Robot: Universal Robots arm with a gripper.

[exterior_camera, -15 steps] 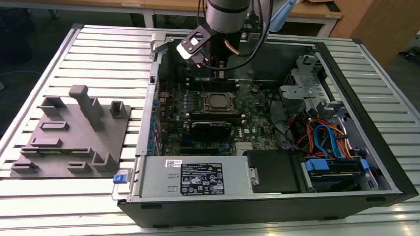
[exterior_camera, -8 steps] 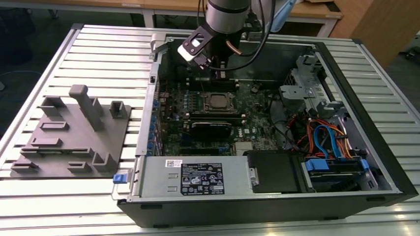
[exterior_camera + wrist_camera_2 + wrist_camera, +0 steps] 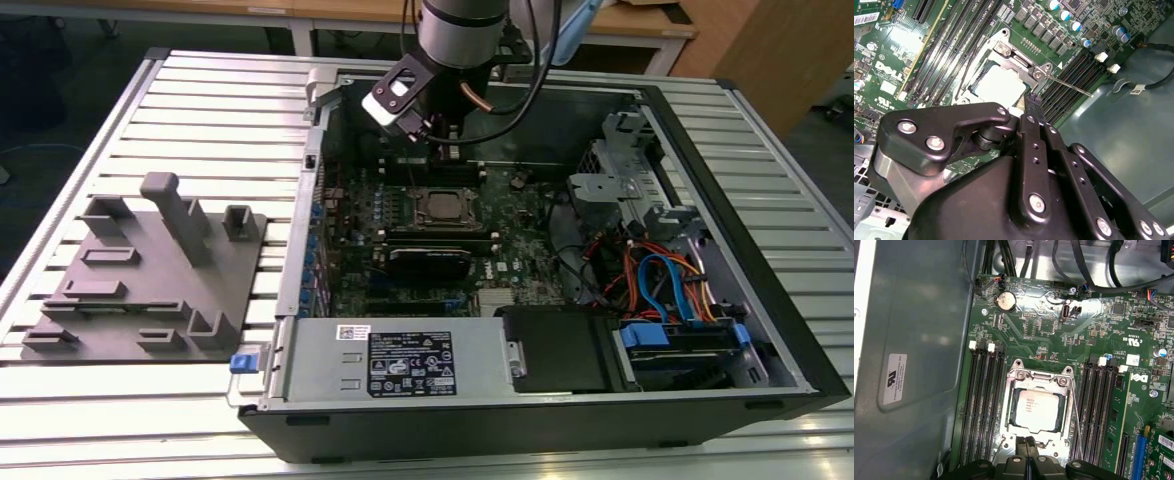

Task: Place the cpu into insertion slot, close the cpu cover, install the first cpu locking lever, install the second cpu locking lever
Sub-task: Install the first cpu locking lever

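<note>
The cpu lies flat in the insertion slot, its pale metal top facing up. The silver cpu cover is down around it as a frame. One thin wire locking lever slants away from the socket's side, out over the memory slots; in the second wrist view this lever pokes out past the socket corner. A second lever runs along the opposite side. My gripper hovers just beside the socket edge, fingers pressed together and holding nothing. Its tip points at the cover's rim. In the exterior view the gripper hangs over the board behind the socket.
The open black computer case lies on a slatted metal table. Black memory slots flank the socket on both sides. A long black card, a grey power supply and bundled drive cables sit inside. A grey fixture plate rests at the exterior view's left.
</note>
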